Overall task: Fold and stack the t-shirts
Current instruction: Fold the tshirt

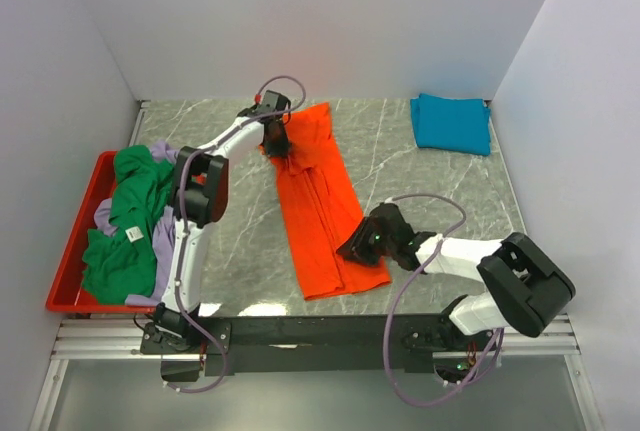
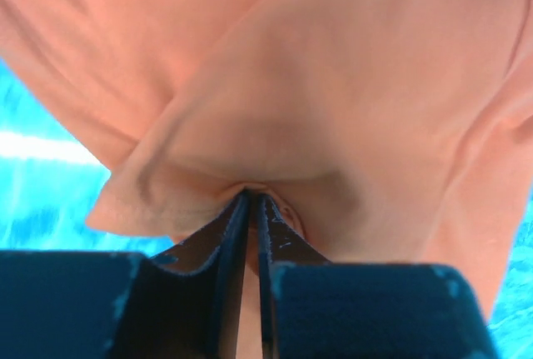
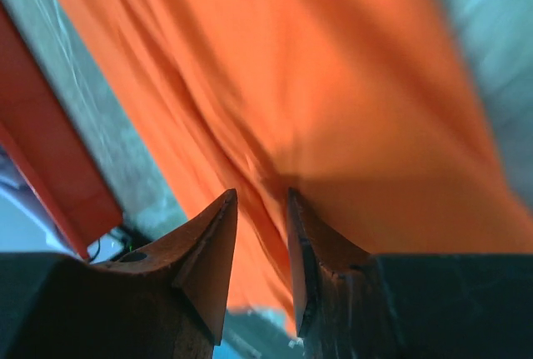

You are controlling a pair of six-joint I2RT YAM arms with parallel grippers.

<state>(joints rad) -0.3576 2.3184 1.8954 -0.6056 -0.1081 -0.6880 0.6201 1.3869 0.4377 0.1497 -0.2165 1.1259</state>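
The bright orange t-shirt lies as a long folded strip running from the far middle of the table toward the near edge. My left gripper is shut on a pinch of cloth at its far end; in the left wrist view the jaws meet on a puckered fold of the orange shirt. My right gripper is at the shirt's near right edge, jaws a narrow gap apart, tips against the orange cloth. A folded teal-blue t-shirt lies at the far right.
A shallow red tray stands at the left edge, holding a crumpled green t-shirt and a lavender one. The tray's wall also shows in the right wrist view. White walls enclose the marble tabletop.
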